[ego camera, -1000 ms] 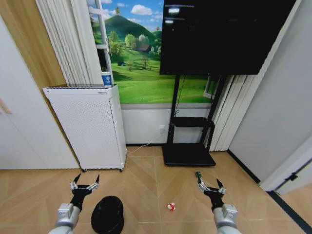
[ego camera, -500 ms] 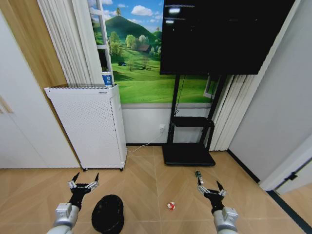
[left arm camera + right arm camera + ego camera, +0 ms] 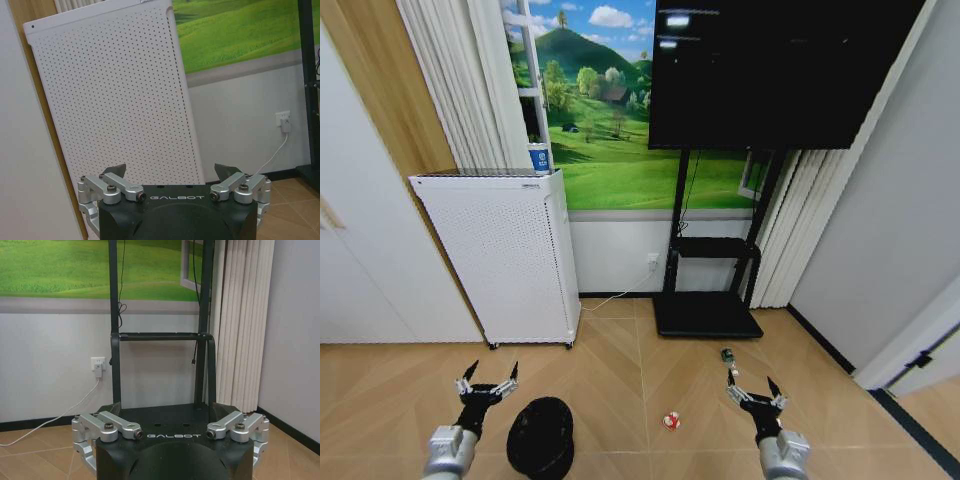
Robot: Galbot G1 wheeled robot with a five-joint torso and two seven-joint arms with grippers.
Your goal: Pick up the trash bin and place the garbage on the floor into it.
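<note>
The trash bin (image 3: 541, 437) stands on the floor just right of the left gripper (image 3: 487, 377); its dark inside cannot be made out. A red-and-white wad (image 3: 671, 421) lies mid-floor, a small green bottle (image 3: 728, 355) beyond the right gripper (image 3: 752, 385). Both grippers hang spread wide, empty.

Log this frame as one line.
left gripper: open, beside trash bin | right gripper: open, empty | garbage: on floor
</note>
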